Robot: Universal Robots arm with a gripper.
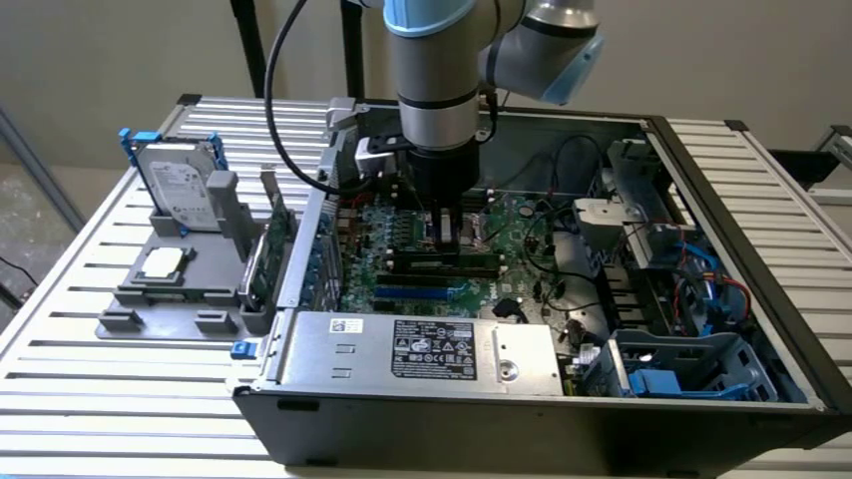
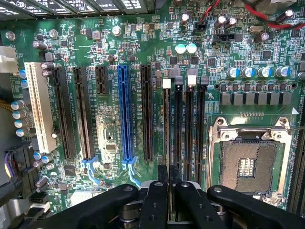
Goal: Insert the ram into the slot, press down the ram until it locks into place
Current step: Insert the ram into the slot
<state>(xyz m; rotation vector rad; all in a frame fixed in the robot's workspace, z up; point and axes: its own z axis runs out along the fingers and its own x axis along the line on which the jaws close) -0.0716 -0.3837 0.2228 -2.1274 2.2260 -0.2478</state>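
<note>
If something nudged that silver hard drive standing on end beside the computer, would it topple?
Probably not easily. The hard drive stands upright in a blue frame, seated in the grey holder, which should brace it. Its metal casing suggests it is stiff and heavy for its size, so a light push likely won't shift it.

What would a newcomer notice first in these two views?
The arm reaches down into the open computer case, with its gripper low over the green motherboard. In the wrist view, the bright-blue socket stands out among black ones. There the gripper hangs over the row of black memory slots, beside the empty processor socket.
</note>
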